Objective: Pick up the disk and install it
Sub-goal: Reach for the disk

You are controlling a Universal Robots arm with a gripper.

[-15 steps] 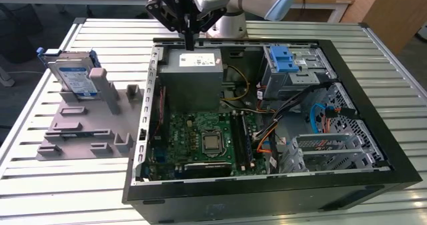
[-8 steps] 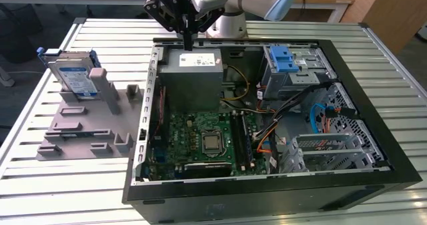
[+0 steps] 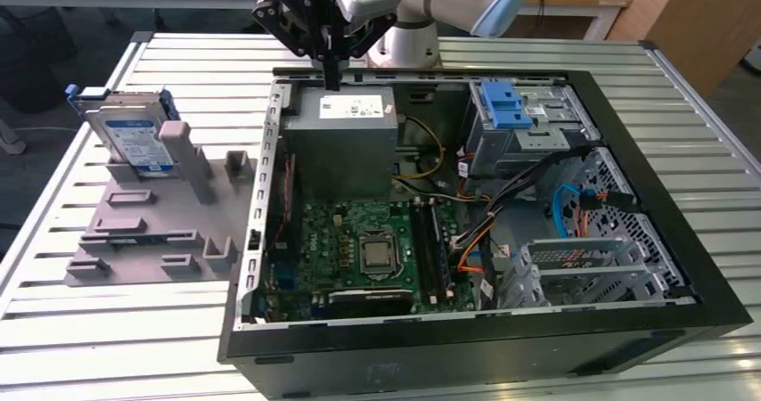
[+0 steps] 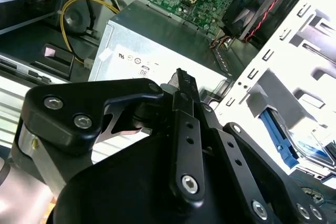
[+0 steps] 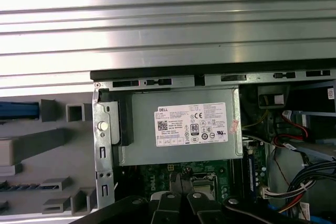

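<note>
The disk (image 3: pixel 134 136), a silver hard drive with a blue-and-white label and a blue carrier frame, stands on edge in a grey holder (image 3: pixel 155 232) on the exterior view's left, outside the computer case. My gripper (image 3: pixel 331 82) hangs over the back wall of the case, just above the grey power supply box (image 3: pixel 345 143), well apart from the disk. Its fingers are shut with nothing between them, as both wrist views show (image 4: pixel 181 77) (image 5: pixel 181 184). The disk's blue edge (image 5: pixel 18 109) appears in the first wrist view, and its blue frame (image 4: pixel 276 136) in the second wrist view.
The open black computer case (image 3: pixel 476 347) holds a green motherboard (image 3: pixel 363 249), a metal drive cage with a blue latch (image 3: pixel 511 111) and loose coloured cables (image 3: pixel 559 205). Everything rests on a slatted aluminium table (image 3: pixel 119 330). The arm's base (image 3: pixel 405 45) stands behind the case.
</note>
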